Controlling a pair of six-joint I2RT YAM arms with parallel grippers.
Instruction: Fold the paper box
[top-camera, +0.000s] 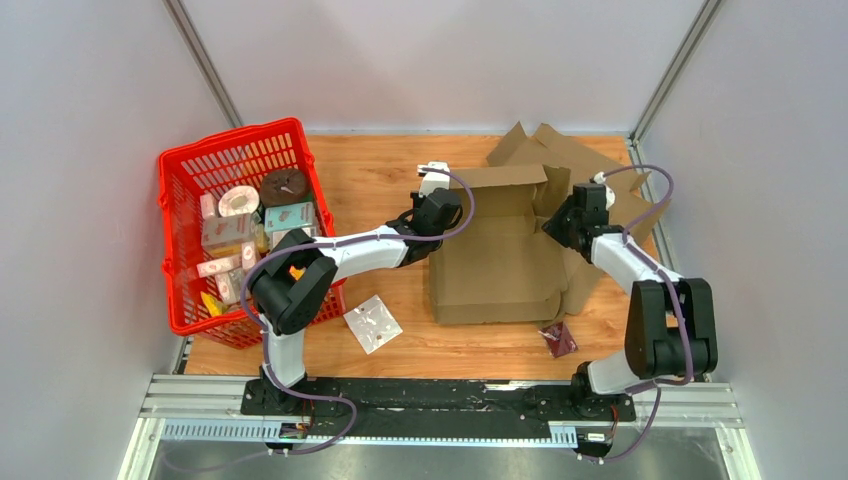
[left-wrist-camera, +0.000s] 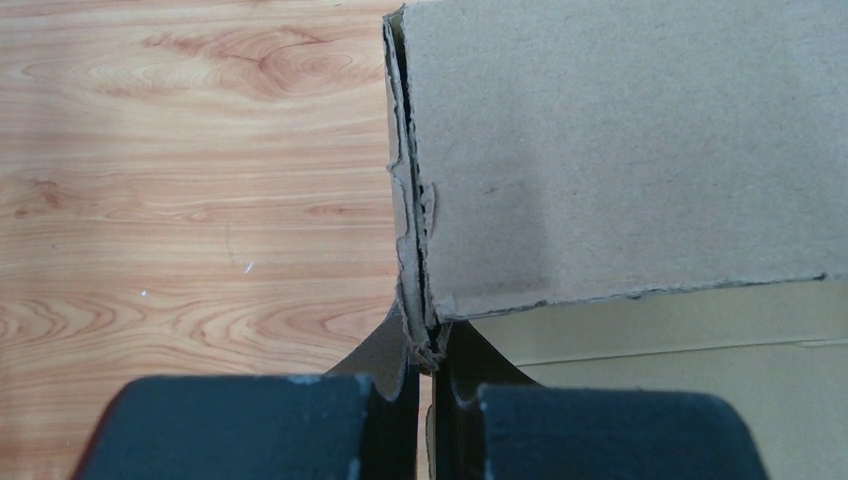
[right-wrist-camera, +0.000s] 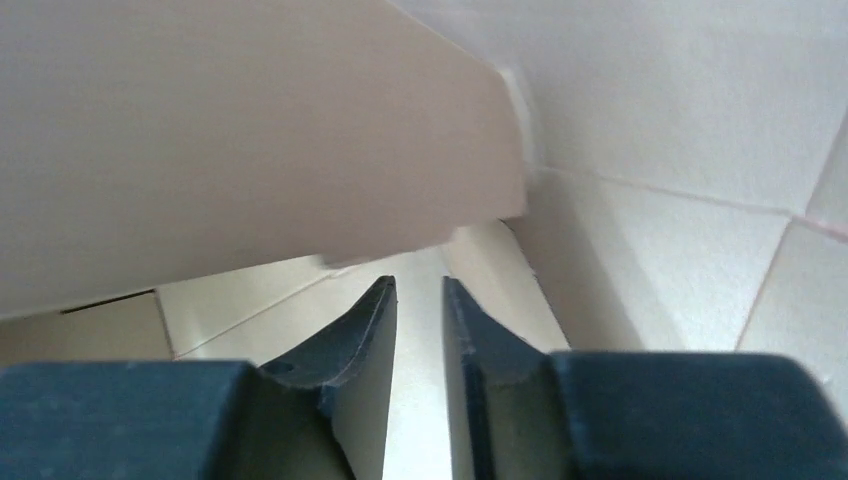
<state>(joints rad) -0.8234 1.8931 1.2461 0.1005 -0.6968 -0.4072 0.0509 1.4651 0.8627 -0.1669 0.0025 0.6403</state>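
Observation:
The brown paper box (top-camera: 500, 260) lies unfolded in the middle of the table, its back wall (top-camera: 500, 180) standing up. My left gripper (top-camera: 440, 192) is at the box's back left corner. In the left wrist view it (left-wrist-camera: 428, 365) is shut on the frayed corner edge of the box wall (left-wrist-camera: 415, 250). My right gripper (top-camera: 550, 222) reaches into the box from the right side. In the right wrist view it (right-wrist-camera: 420, 285) stands slightly open with nothing between the fingertips, and a box flap (right-wrist-camera: 250, 150) hangs just above them.
A red basket (top-camera: 180, 240) holding several packaged items stands at the left. A clear plastic sachet (top-camera: 372, 322) and a dark maroon packet (top-camera: 558, 340) lie near the front edge. More cardboard flaps (top-camera: 575, 155) spread out at the back right, close to the wall.

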